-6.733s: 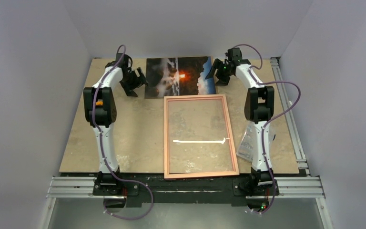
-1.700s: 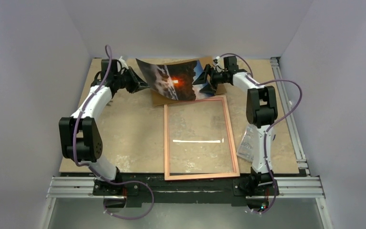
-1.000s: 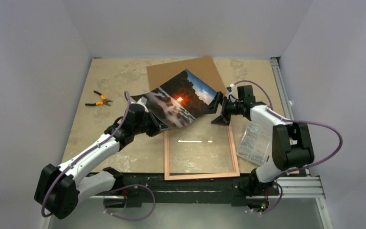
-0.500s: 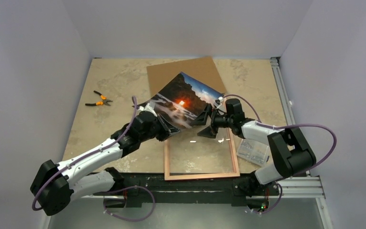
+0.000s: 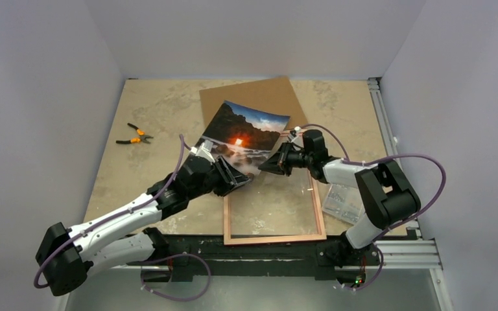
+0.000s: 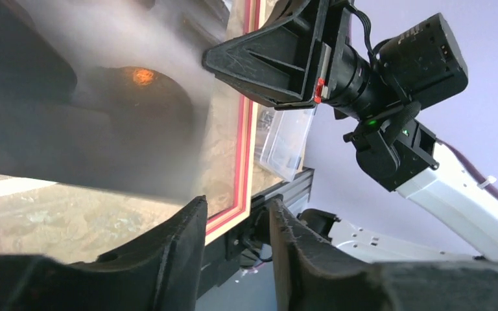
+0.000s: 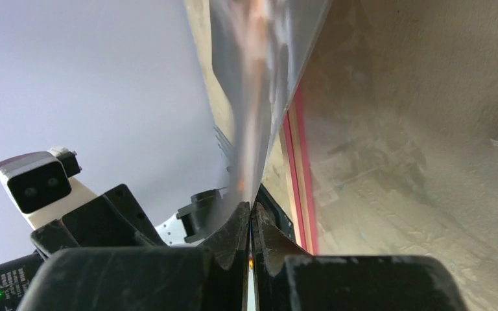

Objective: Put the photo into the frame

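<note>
The photo [image 5: 243, 133], a dark landscape with an orange sun, hangs tilted above the far end of the frame [image 5: 321, 214], which lies flat on the table with its pink border showing. My right gripper [image 5: 272, 165] is shut on the photo's lower right edge; in the right wrist view the sheet [image 7: 259, 65] runs up from between the closed jaws [image 7: 251, 207]. My left gripper [image 5: 235, 178] sits at the photo's lower left corner, open. In the left wrist view its jaws [image 6: 237, 204] stand apart with nothing between them, the photo [image 6: 104, 97] above them and the frame [image 6: 243, 149] below.
A brown backing board [image 5: 259, 94] lies at the back of the table behind the photo. Orange-handled pliers [image 5: 134, 134] lie at the left. A clear box of small parts [image 5: 343, 197] sits right of the frame, under the right arm.
The left gripper has opened and let go of the photo's corner. The right gripper has shut on the photo's right edge. The photo has swung more square to the frame.
</note>
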